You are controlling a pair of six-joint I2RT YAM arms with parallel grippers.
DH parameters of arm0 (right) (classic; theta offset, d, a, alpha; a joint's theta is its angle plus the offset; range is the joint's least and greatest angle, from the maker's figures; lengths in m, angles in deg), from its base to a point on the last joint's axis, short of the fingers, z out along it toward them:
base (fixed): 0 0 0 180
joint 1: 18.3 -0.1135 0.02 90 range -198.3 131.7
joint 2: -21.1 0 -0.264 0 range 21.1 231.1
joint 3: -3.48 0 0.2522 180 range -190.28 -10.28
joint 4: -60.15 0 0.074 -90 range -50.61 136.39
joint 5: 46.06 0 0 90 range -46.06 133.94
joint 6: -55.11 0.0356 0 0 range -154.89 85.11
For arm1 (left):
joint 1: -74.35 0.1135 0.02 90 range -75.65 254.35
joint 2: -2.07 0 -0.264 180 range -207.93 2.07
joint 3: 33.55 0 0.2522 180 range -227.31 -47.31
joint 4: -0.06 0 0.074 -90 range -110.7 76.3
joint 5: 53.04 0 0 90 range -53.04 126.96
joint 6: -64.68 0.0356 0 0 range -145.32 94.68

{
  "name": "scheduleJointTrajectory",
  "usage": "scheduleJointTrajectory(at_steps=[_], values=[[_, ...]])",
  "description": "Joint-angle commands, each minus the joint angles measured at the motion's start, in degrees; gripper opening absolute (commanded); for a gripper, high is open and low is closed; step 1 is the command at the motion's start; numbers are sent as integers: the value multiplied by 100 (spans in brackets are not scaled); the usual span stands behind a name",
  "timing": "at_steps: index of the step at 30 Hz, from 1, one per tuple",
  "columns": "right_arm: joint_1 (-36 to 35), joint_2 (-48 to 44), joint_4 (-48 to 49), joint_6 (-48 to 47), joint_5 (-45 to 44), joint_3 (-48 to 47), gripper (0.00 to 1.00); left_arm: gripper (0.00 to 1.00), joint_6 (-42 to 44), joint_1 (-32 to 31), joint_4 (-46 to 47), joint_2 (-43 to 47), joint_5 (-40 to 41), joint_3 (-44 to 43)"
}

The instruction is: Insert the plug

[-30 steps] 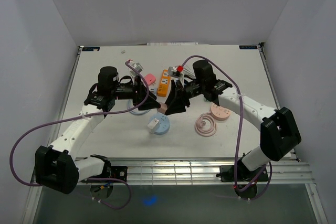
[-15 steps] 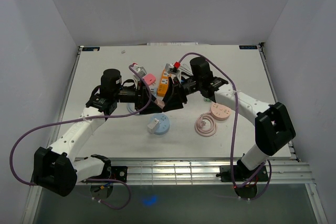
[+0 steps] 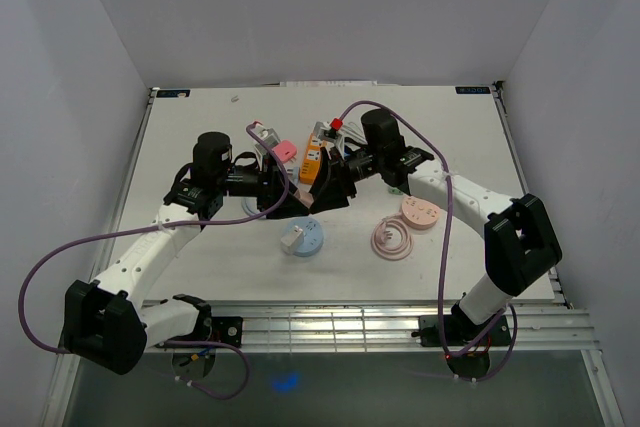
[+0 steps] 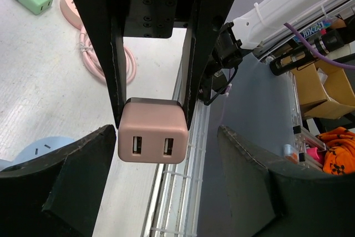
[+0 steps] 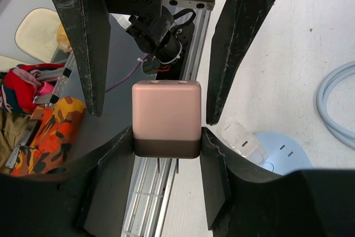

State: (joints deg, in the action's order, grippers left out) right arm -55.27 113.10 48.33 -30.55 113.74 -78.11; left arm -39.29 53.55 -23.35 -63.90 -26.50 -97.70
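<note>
The right tool (image 5: 167, 137) clamps the pink two-port plug (image 4: 152, 141), the left tool (image 4: 166, 130) spread wide, flanking it.

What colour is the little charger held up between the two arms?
The charger is pale pink with a dark base, clearest in the right wrist view.
</note>
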Motion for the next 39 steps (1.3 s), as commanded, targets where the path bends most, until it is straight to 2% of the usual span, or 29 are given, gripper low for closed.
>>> scheduleJointTrajectory(at_steps=[1,20,23,28,31,36,39], values=[[14,-34,211,-3,60,-125,44,85,132,-21,-90,199,-35,-111],[32,63,176,-38,60,-81,44,84,150,-21,-46,331,-87,-103],[32,98,184,-47,42,-99,43,75,176,-21,-37,340,-157,-102],[32,89,185,-56,51,-142,43,79,150,-21,-37,313,-236,-76],[32,89,184,-56,42,-143,43,74,176,-21,-46,348,-228,-67],[32,107,202,-21,16,-178,43,58,193,-30,-37,322,-281,-58],[41,107,211,-12,34,-195,44,53,194,-38,-28,305,-211,-50]])
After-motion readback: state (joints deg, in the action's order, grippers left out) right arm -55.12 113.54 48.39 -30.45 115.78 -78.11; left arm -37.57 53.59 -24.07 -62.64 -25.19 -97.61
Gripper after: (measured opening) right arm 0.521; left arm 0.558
